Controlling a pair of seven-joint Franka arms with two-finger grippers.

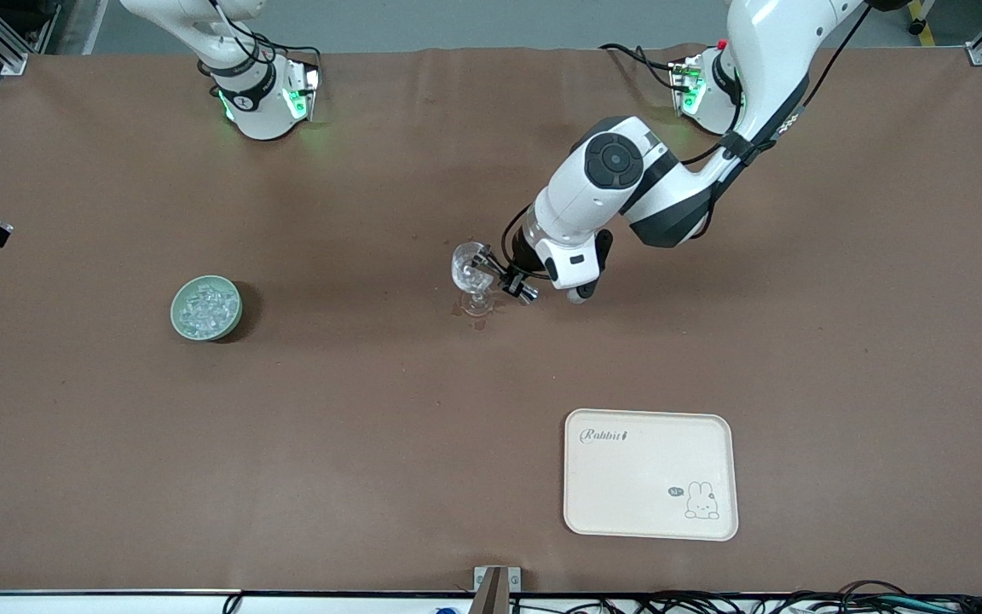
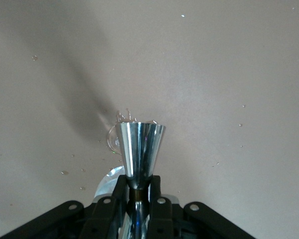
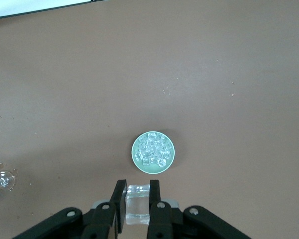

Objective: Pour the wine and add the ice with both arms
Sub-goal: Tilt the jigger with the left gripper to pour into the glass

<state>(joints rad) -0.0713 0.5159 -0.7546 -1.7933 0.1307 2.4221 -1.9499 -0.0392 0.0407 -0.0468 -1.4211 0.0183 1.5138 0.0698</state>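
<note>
Cream tray [image 1: 649, 474] lies nearest the front camera, bare, at about 5 o'clock from the stemmed glass [image 1: 470, 275] in mid-surface. Left claw [image 1: 501, 279] is clamped on the waist of the metal jigger [image 2: 139, 147], which it holds tipped at the glass rim. Wine cannot be made out in either vessel; small wet spots [image 1: 462, 309] lie on the surface [image 1: 372, 426] by the glass foot, so some has likely missed.

Right claw [image 3: 138, 186] hangs high over the right arm's end of the surface, its 2 fingers pinching a clear ice chunk [image 3: 138, 205]. Remaining ice [image 1: 205, 307] sits in the pale green bowl [image 1: 178, 320], at 9 o'clock from the glass and well apart from it.

Risks, as I judge them:
1. Jigger lip sits close to the glass; a nudge could topple the tall stem.
2. Pour line off the rim would wet the surface more.
3. Wet, slick ice may slip from the pinch during the long carry, or drop hard and splash or crack the glass.
4. Both arms meeting over 1 glass could collide.
</note>
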